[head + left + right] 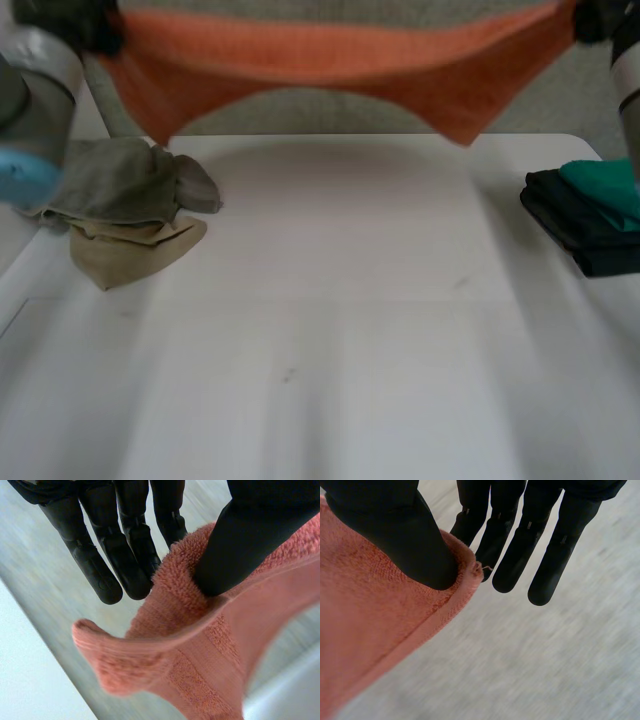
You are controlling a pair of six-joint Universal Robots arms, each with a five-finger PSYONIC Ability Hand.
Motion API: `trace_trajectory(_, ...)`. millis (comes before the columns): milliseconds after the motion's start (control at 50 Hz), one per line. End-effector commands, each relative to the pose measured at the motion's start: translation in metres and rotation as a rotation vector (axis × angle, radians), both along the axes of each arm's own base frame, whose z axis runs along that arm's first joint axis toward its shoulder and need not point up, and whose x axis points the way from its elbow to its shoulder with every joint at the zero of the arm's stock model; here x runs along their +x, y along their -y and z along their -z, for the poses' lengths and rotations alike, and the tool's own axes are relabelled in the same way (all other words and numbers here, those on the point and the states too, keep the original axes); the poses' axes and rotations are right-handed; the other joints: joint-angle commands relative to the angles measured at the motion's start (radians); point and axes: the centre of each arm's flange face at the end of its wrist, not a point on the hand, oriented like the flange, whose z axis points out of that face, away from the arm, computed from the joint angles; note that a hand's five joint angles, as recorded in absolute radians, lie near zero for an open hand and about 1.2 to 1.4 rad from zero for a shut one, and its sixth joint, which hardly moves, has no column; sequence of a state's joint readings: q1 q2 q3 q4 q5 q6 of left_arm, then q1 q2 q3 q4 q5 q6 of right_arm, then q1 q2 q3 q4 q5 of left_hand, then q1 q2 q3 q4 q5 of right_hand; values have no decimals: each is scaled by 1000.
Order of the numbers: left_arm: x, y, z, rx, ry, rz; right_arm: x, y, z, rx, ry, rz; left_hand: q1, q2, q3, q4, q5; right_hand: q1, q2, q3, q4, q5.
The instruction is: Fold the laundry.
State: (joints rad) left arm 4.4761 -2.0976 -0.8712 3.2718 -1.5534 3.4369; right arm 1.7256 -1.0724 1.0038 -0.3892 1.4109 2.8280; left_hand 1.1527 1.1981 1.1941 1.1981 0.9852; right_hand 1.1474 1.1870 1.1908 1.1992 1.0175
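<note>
Hanging above the far side of the white table (330, 330), the orange towel (330, 60) was stretched wide between the two hands. Its top edge ran nearly straight from hand to hand. Its lower edge curved upward in the middle, and a corner drooped at each end.

At the table's left edge lay a crumpled grey-green cloth (120, 180) with a beige cloth (135, 250) touching it on the near side. The towel's drooping left corner hung close above the grey-green cloth in the head view. At the right edge sat a dark folded stack (585, 235) with a teal cloth (605, 185) on top. Between these two piles, the middle and near part of the tabletop offered broad open room.

The left hand (70, 28) pinched one upper corner of the towel. In its wrist view the thumb (240, 545) pressed the fluffy edge against the nearest of the straight fingers (125, 560), and the towel fell away below the fingertips. The right hand (597, 20) pinched the opposite corner, its thumb (405, 540) clamping the hem beside the straight, close-set fingers (545, 555).
</note>
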Motion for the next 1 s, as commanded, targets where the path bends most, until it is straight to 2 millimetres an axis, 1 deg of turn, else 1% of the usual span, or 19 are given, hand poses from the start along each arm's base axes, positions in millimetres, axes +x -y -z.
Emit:
trace_trajectory(20,-2,-7,107,281,96,64,-7,-2,84,344,-114,-4,244,198,202,198,237,249,209,205,197,204)
trace_trajectory(40,-1,-11,126,329,122,72,-10,-3,94,384,-131,-1,244,198,202,198,237,249,209,205,197,204)
trace_trajectory(60,0,-13,134,349,139,75,-13,-7,113,459,-161,0,244,198,202,198,237,249,209,205,197,204)
trace_trajectory(120,2,-26,159,424,207,90,-21,-17,141,583,-223,4,244,198,202,198,237,249,209,205,197,204)
trace_trajectory(180,3,-42,172,478,271,109,-27,-27,155,664,-272,-2,244,198,202,198,237,249,209,205,197,204)
trace_trajectory(220,4,-59,177,519,336,134,-32,-40,165,737,-323,-17,244,198,202,198,237,249,209,205,197,204)
trace_trajectory(260,7,-77,175,552,397,149,-39,-53,166,789,-385,-17,244,198,202,198,237,249,209,205,197,204)
trace_trajectory(320,12,-95,174,594,467,150,-50,-68,158,832,-469,-6,244,198,202,198,237,249,209,205,197,204)
trace_trajectory(340,18,-108,172,635,508,146,-58,-81,152,868,-538,0,244,198,202,198,237,249,209,205,197,204)
trace_trajectory(400,26,-130,169,709,562,152,-72,-104,146,940,-650,-8,244,198,202,198,237,249,209,205,197,204)
trace_trajectory(420,29,-144,166,752,592,167,-80,-118,143,985,-723,-25,244,198,202,198,237,249,209,205,197,204)
trace_trajectory(480,33,-164,161,814,634,194,-87,-134,137,1011,-806,-54,244,198,202,198,237,249,209,205,197,204)
trace_trajectory(500,34,-175,158,849,661,216,-89,-138,135,984,-850,-69,244,198,202,198,237,249,209,205,197,204)
trace_trajectory(560,35,-187,152,898,702,254,-89,-140,132,954,-859,-68,244,198,202,198,237,249,209,205,197,204)
trace_trajectory(620,35,-186,148,895,717,264,-89,-137,136,952,-833,-56,244,198,202,198,237,249,209,205,197,204)
trace_trajectory(700,29,-166,140,815,705,238,-89,-123,144,934,-804,-41,244,198,202,198,237,249,209,205,197,204)
trace_trajectory(840,7,-121,135,693,625,202,-74,-82,152,847,-661,9,244,198,202,198,237,249,209,205,197,204)
trace_trajectory(860,2,-111,136,680,603,197,-72,-72,154,825,-631,26,244,198,202,198,237,249,209,205,197,204)
trace_trajectory(1000,-19,-75,146,644,561,179,-58,-39,164,737,-540,66,244,198,202,198,237,249,209,205,197,204)
